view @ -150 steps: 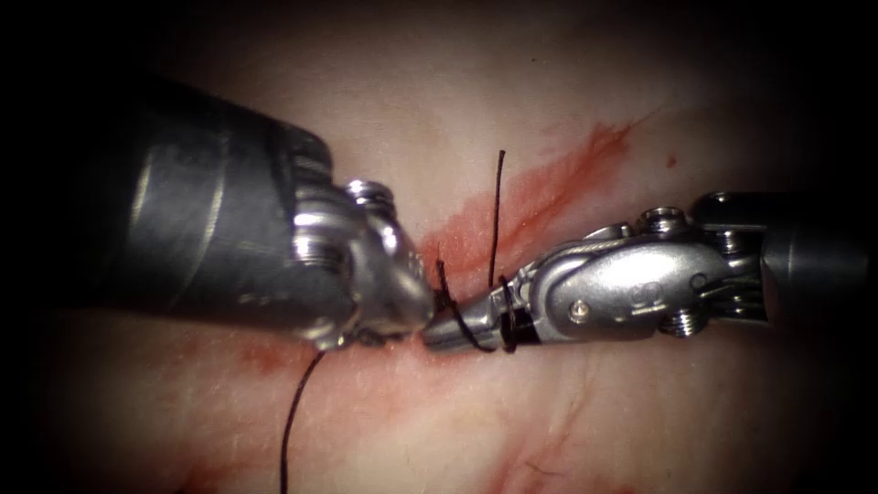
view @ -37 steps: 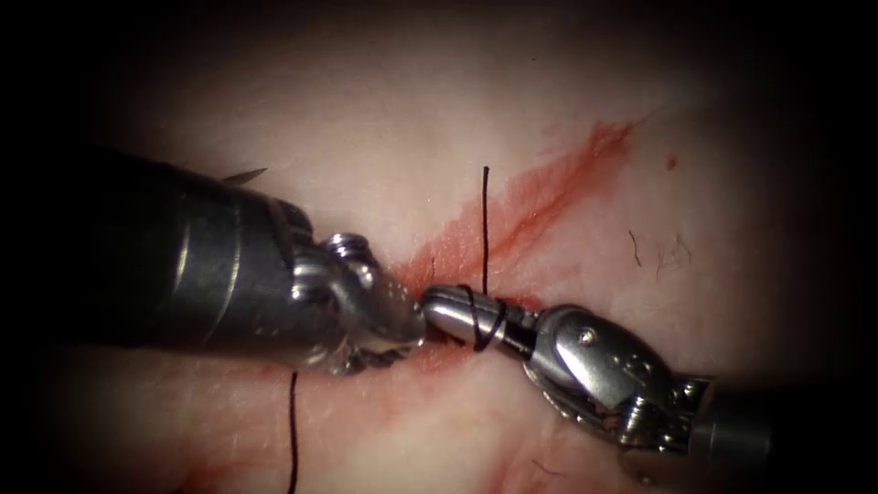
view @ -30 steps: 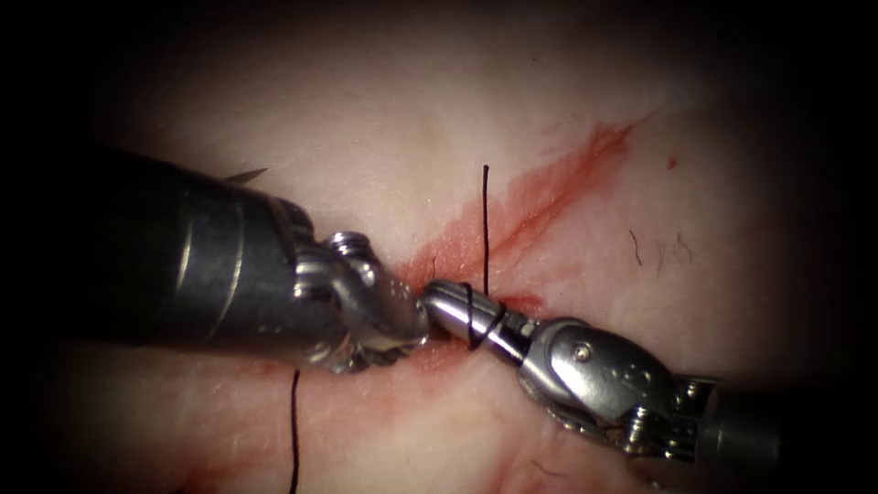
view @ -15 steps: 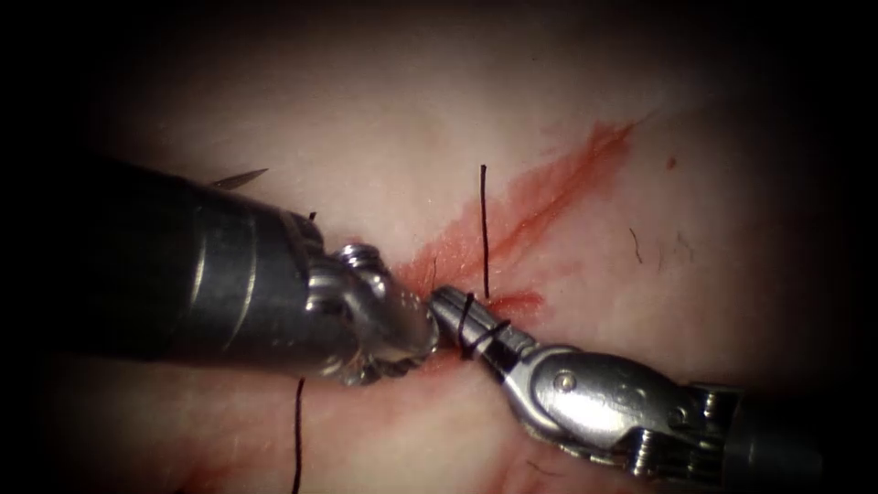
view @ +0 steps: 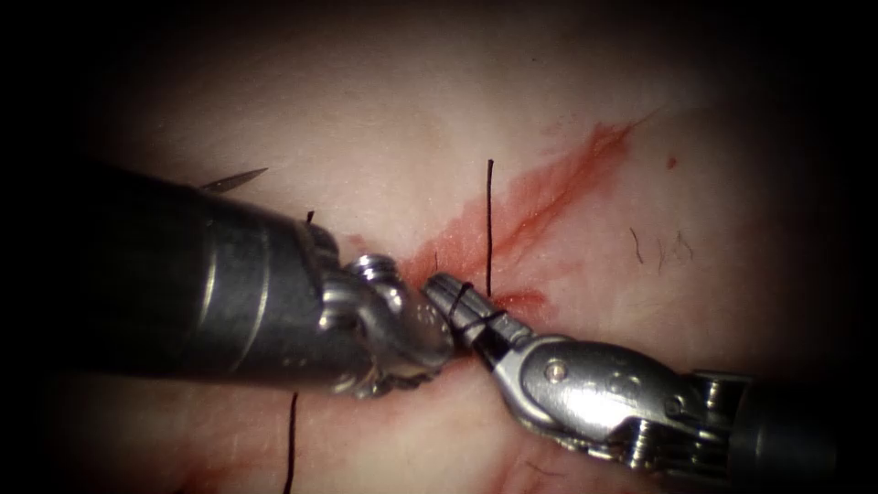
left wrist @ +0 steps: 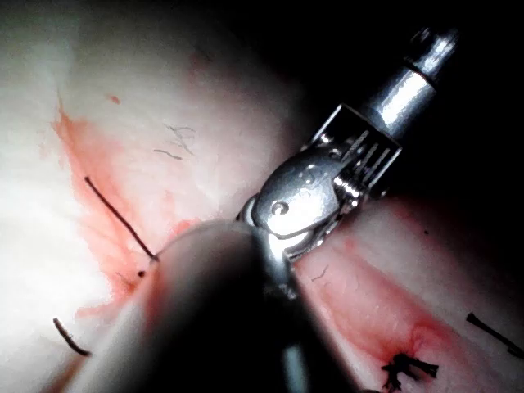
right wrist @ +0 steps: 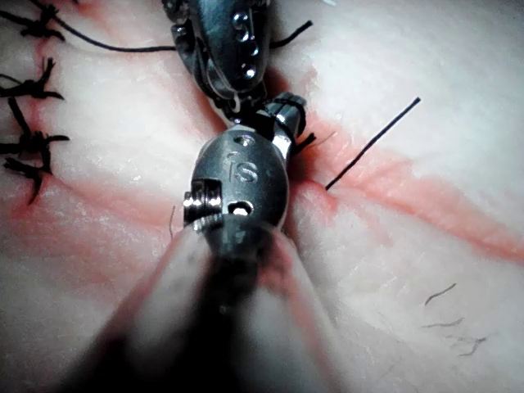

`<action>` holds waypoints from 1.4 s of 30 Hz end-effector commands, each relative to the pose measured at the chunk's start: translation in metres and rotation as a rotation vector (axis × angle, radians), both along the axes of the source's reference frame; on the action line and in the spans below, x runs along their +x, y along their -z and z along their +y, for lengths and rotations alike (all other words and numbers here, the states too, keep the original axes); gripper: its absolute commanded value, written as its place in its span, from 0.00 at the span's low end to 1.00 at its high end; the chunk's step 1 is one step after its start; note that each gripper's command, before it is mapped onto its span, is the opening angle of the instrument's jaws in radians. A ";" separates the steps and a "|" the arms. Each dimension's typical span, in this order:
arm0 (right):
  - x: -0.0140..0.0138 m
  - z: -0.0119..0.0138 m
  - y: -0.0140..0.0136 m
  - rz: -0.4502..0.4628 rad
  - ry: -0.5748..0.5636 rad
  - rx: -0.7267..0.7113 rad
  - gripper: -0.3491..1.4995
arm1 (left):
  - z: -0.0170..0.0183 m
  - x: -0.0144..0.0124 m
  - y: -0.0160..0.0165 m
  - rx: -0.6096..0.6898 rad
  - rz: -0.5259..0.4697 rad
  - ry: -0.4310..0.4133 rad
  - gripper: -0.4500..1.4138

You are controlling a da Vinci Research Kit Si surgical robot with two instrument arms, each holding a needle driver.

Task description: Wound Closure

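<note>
The left tool (view: 430, 334) hides most of the needle (view: 233, 179); its jaws seem buried behind its wrist.

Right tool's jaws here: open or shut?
Shut: the right tool's jaws taper to one closed tip, with thread looped around them.

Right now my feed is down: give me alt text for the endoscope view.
Black thread is looped around the right arm's shut silver needle driver, tip to tip with the left arm's steel tool over the red-stained cut in the pale tissue. A free thread end stands up.
</note>
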State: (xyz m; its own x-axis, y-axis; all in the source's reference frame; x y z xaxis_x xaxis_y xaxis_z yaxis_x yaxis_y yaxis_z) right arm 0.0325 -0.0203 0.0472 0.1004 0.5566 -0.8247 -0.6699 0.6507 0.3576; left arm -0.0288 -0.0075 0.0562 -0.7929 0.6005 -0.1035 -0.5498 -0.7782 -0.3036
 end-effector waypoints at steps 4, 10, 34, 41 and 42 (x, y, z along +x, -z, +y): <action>0.0012 0.0005 0.0001 0.018 -0.070 0.100 0.00 | 0.0002 -0.0004 -0.0005 0.000 -0.001 0.001 0.00; 0.0012 -0.0002 0.0004 -0.062 -0.093 0.140 0.00 | 0.0003 -0.0002 -0.0006 -0.005 0.014 -0.003 0.00; 0.0000 0.0000 -0.0010 -0.156 -0.158 0.174 0.00 | 0.0004 0.0004 -0.0009 -0.003 0.047 -0.020 0.00; -0.0001 0.0001 -0.0011 -0.152 -0.153 0.176 0.00 | 0.0004 0.0003 -0.0010 -0.003 0.048 -0.019 0.00; -0.0001 0.0001 -0.0011 -0.152 -0.153 0.177 0.00 | 0.0004 0.0003 -0.0010 -0.003 0.048 -0.019 0.00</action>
State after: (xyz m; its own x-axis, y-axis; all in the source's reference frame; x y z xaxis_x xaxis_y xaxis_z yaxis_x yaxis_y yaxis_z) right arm 0.0316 -0.0204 0.0482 0.1209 0.7091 -0.6946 -0.8100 0.4750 0.3440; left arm -0.0280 -0.0072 0.0566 -0.8088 0.5844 -0.0661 -0.5481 -0.7897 -0.2756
